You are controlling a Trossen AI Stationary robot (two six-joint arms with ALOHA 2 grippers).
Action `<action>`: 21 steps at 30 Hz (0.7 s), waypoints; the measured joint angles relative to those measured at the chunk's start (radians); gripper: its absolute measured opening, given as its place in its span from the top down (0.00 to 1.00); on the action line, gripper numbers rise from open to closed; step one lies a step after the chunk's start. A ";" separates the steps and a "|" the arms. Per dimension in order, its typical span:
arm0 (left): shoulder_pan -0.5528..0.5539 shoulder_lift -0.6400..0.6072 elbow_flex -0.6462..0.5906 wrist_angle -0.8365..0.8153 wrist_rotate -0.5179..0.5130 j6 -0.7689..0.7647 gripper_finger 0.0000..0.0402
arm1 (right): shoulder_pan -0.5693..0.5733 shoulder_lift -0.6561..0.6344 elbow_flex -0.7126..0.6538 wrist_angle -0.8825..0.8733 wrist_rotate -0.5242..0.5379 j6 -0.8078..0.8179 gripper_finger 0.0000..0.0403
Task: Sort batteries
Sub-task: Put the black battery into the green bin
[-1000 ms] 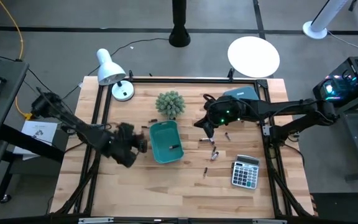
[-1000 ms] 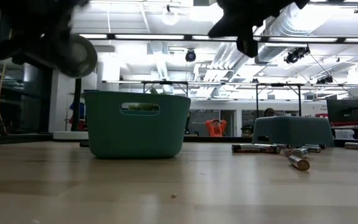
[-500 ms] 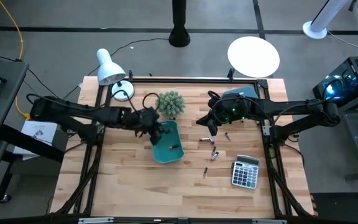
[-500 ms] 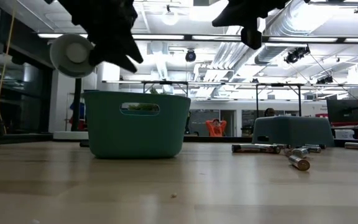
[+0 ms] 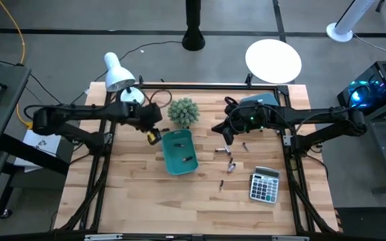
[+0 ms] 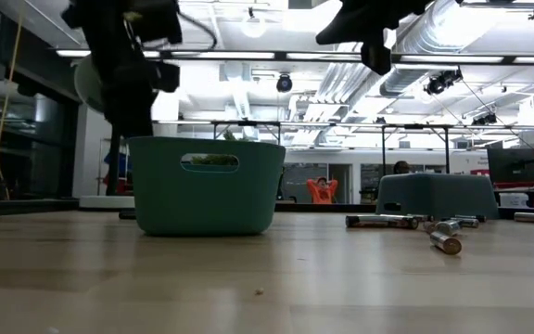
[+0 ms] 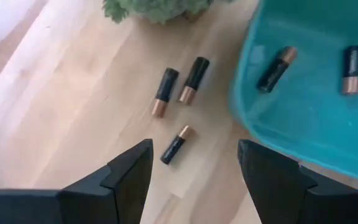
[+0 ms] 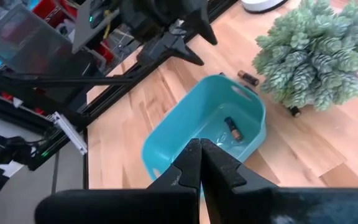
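Observation:
Three dark batteries [image 7: 174, 144] lie on the wood just left of the teal tray [image 5: 179, 154]. My left gripper [image 7: 191, 168] hovers open above them, at the tray's far left corner [image 5: 154, 134], holding nothing. Two more batteries [image 7: 276, 68] lie on the tray's floor. Several batteries [image 5: 231, 165] lie loose on the table right of the tray. My right gripper [image 5: 226, 139] hangs shut above the table between the tray and those batteries, and also holds nothing [image 8: 201, 168].
A green artificial plant [image 5: 183, 112] stands just beyond the tray. A second teal tray [image 5: 260, 100] sits at the far right, a grey calculator [image 5: 265, 185] at the near right, and a white lamp [image 5: 118, 75] at the far left corner. Bare wood lies along the near edge.
My left gripper has swung from the tray's left side toward the far edge and right, passed over the tray's far end, then drawn back a little left. It now hangs over the batteries beside the tray.

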 joint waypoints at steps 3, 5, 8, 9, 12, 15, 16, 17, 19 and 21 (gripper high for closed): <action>0.090 0.034 -0.006 0.011 0.061 0.138 0.43 | 0.000 0.000 0.000 0.001 0.000 0.003 1.00; 0.126 0.065 -0.006 0.009 0.082 0.251 0.43 | 0.000 0.000 0.000 0.001 0.000 0.003 1.00; 0.144 0.133 -0.006 -0.007 0.091 0.410 0.43 | 0.000 0.000 0.000 0.000 0.000 0.003 1.00; 0.144 0.161 -0.006 -0.016 0.091 0.458 0.43 | 0.000 0.000 0.000 0.000 0.000 0.003 1.00; 0.128 0.245 -0.006 -0.022 0.092 0.561 0.43 | 0.000 0.000 0.000 0.000 0.000 0.003 1.00; 0.114 0.330 -0.006 -0.014 0.090 0.625 0.43 | 0.000 0.000 0.000 0.000 0.000 0.002 1.00; 0.112 0.357 -0.006 -0.002 0.088 0.633 0.43 | 0.000 0.000 0.000 0.000 0.001 0.002 1.00; 0.111 0.380 -0.003 0.006 0.081 0.635 0.43 | 0.000 0.000 0.000 0.000 0.000 0.002 1.00; 0.112 0.413 -0.001 0.024 0.079 0.610 0.43 | 0.000 0.000 0.000 0.000 0.001 0.001 1.00; 0.112 0.435 0.001 0.023 0.074 0.599 0.45 | 0.000 0.000 0.000 0.000 0.001 0.001 1.00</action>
